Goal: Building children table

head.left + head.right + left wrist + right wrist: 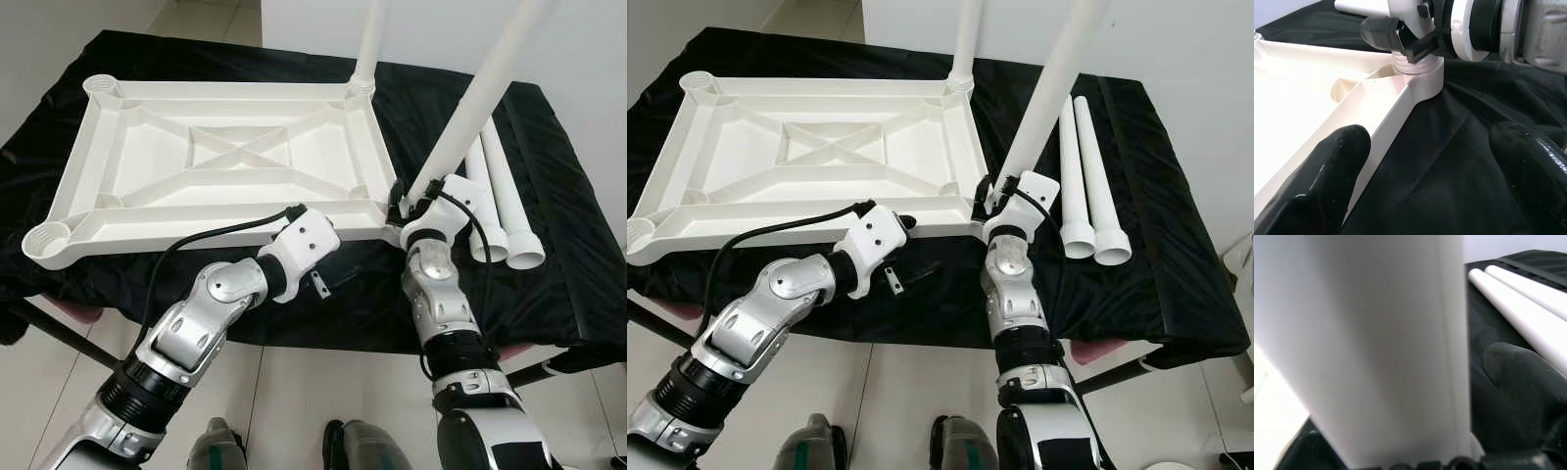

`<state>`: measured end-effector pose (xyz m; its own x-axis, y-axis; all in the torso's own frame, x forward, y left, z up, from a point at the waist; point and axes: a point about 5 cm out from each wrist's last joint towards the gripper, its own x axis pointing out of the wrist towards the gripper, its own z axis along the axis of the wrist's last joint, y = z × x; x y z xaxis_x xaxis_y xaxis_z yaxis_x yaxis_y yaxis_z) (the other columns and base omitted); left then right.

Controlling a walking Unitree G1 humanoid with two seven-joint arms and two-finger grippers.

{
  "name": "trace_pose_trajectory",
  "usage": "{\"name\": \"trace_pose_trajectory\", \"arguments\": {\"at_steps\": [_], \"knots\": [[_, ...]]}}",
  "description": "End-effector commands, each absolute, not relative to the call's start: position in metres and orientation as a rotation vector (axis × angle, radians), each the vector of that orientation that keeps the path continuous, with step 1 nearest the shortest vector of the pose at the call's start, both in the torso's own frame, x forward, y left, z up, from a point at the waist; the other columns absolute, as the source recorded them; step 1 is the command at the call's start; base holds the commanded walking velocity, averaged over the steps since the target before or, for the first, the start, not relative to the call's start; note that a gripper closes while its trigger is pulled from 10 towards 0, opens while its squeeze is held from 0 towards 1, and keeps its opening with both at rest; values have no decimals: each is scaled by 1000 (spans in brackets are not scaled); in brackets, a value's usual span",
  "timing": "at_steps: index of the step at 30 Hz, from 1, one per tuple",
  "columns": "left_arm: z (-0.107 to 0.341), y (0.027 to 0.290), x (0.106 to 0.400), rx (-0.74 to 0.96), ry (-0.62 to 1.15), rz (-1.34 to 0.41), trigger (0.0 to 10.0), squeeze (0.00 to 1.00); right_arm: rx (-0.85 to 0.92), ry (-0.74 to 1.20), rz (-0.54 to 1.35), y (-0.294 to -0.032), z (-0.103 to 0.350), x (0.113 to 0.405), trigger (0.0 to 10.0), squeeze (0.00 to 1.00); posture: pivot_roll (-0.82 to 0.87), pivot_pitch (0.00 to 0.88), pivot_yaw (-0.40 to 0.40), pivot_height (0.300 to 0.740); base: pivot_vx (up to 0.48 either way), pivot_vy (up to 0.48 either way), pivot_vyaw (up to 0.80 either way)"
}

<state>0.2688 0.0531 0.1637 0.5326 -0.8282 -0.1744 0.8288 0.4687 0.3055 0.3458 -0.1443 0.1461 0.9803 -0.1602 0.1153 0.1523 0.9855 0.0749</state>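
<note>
Looking down past my own arms, I see the left claw (1425,171) nearest me, hovering just off the near long edge of the white table top panel (216,157), which lies upside down on the black-draped tabletop (549,274). Its two black fingers (1317,181) stand wide apart with nothing between them; one finger sits beside the panel's rim, the other over the black cloth. Just past it, at the panel's near right corner, my right claw (1004,201) is open around a white leg (470,108) right above the corner socket (1418,73). That leg rises out of the socket, leaning to the right and away from me, and it fills most of the right wrist view, with one black finger (1523,387) standing clear of its side. Off to the right of that corner, two loose white legs (500,196) lie side by side on the cloth, touching each other, flared ends toward me. Farther back, at the panel's far right corner, another leg (368,49) stands upright in its socket. The two left corner sockets hold no legs.
</note>
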Motion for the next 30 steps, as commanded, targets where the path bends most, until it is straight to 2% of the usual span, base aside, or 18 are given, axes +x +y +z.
{"name": "trace_pose_trajectory", "arguments": {"at_steps": [1,8,9,10,19,30], "knots": [[164,50,266,379,5,-1065,10000,0,77,-136,-88,-144,150,348,10000,1000,-10,34,-33,740,0,0,0],[164,49,267,378,1,-1068,10000,0,65,-166,2,-145,152,348,10000,1000,-14,31,-37,740,0,0,0],[164,49,267,378,0,-1068,10000,0,62,-170,45,-145,152,347,10000,957,-16,28,-38,740,0,0,0],[165,48,267,378,-1,-1070,10000,0,59,-171,86,-145,152,346,10000,0,-16,28,-38,740,0,0,0],[165,48,267,379,-3,-1073,10000,0,57,-180,215,-151,153,343,10000,0,-20,28,-34,740,0,0,0],[166,50,268,380,-3,-1076,10000,0,13,-178,292,-180,156,344,10000,0,-19,37,-26,740,0,0,0]]}}
